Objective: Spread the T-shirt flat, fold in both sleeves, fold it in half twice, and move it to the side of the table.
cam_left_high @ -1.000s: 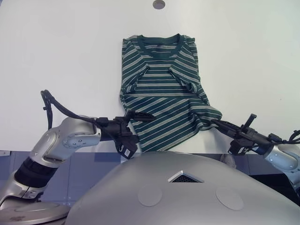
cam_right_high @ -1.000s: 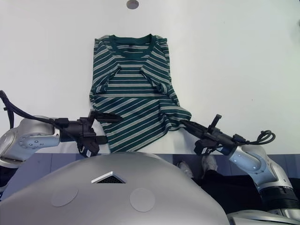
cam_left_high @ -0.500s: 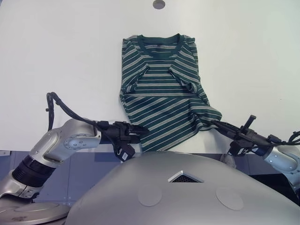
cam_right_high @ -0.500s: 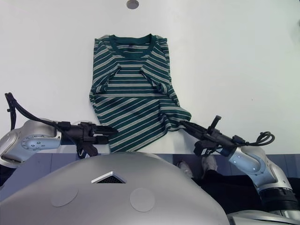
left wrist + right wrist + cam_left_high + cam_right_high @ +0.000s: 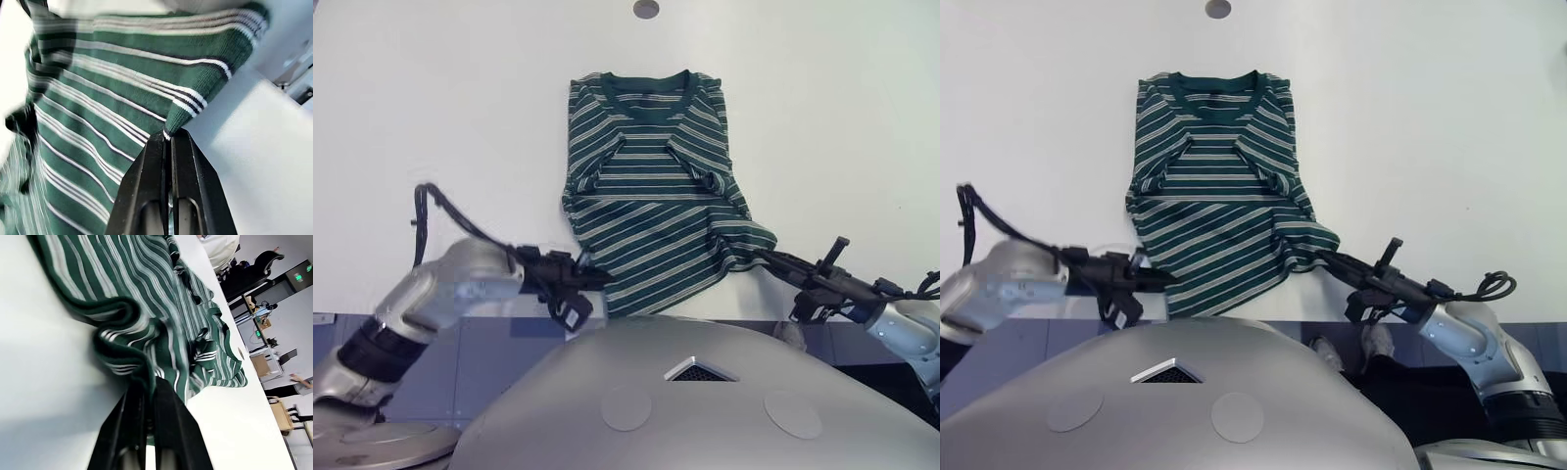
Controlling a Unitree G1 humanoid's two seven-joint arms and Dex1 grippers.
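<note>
pinching 2 near corners of the t-shirt (image 5: 651, 211) with the left gripper (image 5: 170, 137) and right gripper (image 5: 145, 384), both squeezed tight on the hem (image 5: 663, 290), likely for lifting into the first half fold. spread on the table (image 5: 431, 147), sleeves (image 5: 697, 174) tucked in.

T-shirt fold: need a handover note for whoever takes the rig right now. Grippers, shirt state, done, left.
Left gripper: shut on the T-shirt, pinching the hem corner on the robot's left at the near table edge.
Right gripper: shut on the bunched hem corner on the robot's right.
T-shirt: lying on the white table, collar away from the robot, hem towards it, lower part rumpled.
Done: shirt laid out, both sleeves appear folded in over the chest.
Left: both half folds, probably starting by carrying the hem up to the collar, then moving the shirt to the table's side.
</note>
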